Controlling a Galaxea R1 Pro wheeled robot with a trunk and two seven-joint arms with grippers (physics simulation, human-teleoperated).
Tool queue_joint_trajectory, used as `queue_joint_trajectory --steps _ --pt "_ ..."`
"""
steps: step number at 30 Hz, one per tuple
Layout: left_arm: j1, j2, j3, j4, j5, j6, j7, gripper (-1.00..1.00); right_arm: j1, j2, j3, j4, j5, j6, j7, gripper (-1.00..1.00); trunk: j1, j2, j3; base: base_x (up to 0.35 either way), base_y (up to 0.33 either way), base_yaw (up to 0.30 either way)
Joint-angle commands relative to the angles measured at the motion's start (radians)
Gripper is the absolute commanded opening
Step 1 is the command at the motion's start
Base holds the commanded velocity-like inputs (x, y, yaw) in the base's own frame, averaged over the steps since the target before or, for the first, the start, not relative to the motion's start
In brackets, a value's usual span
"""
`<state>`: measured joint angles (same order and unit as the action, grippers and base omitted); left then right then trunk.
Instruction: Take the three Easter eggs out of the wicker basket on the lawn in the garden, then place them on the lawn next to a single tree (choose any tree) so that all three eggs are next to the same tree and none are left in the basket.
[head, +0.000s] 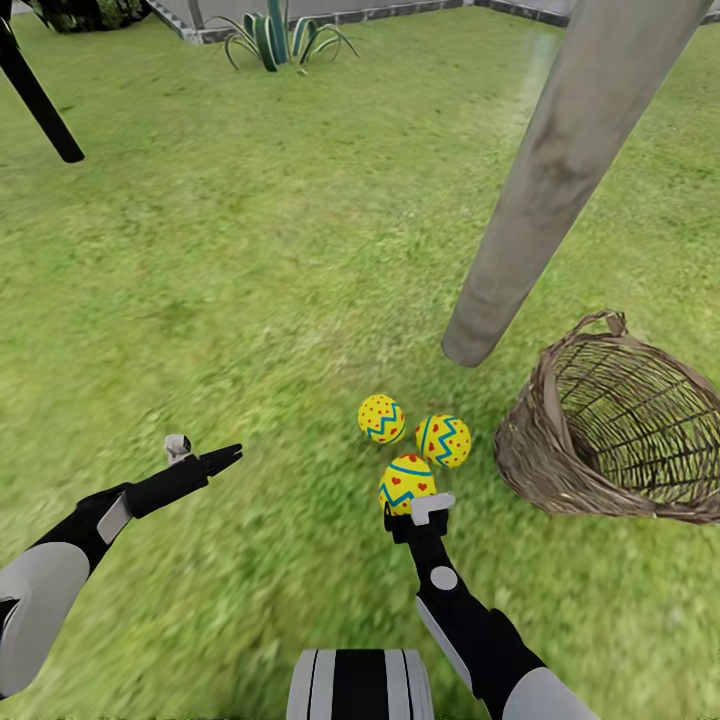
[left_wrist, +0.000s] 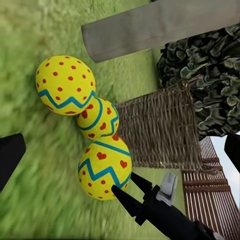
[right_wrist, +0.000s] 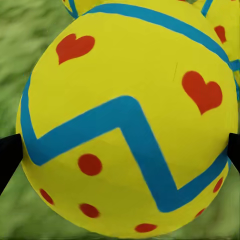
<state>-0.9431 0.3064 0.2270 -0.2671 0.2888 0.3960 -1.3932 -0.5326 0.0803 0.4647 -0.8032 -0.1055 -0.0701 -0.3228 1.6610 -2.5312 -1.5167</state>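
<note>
Three yellow Easter eggs with blue zigzags and red marks lie close together on the lawn (head: 250, 250), just short of the foot of the pale tree trunk (head: 560, 170): a far one (head: 381, 418), a right one (head: 444, 440) and a near one (head: 407, 484). My right gripper (head: 415, 508) is open at the near egg (right_wrist: 125, 120), a fingertip at each of its sides. Over the grass to the left, my left gripper (head: 228, 458) is open and holds nothing. The wicker basket (head: 620, 430) stands upright right of the eggs, with nothing inside it.
A spiky green plant (head: 275, 40) stands by a paved edge at the far side. A thin dark stem (head: 35, 95) rises at the far left. A leafy bush (left_wrist: 210, 75) and a slatted fence (left_wrist: 210, 195) lie beyond the basket. Open grass stretches left and ahead.
</note>
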Motion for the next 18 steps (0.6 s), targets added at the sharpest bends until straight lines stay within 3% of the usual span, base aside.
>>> queue_joint_trajectory --steps 1,12,18 --pt "0.000 0.000 -0.001 0.000 0.004 0.011 -0.003 1.00 -0.001 -0.001 0.005 0.000 -0.010 -0.006 -0.006 -1.00 0.000 0.000 -0.005 0.000 0.000 0.000" --pt "0.000 0.002 -0.001 0.000 0.004 0.012 -0.003 1.00 -0.001 -0.002 0.005 0.001 -0.004 -0.007 -0.006 -1.00 0.005 -0.003 -0.047 0.000 0.000 0.000" --pt "0.000 0.016 -0.001 0.002 0.006 0.011 -0.004 1.00 -0.001 -0.001 0.005 0.001 -0.003 -0.007 -0.005 -1.00 0.005 -0.003 -0.047 0.000 0.000 0.000"
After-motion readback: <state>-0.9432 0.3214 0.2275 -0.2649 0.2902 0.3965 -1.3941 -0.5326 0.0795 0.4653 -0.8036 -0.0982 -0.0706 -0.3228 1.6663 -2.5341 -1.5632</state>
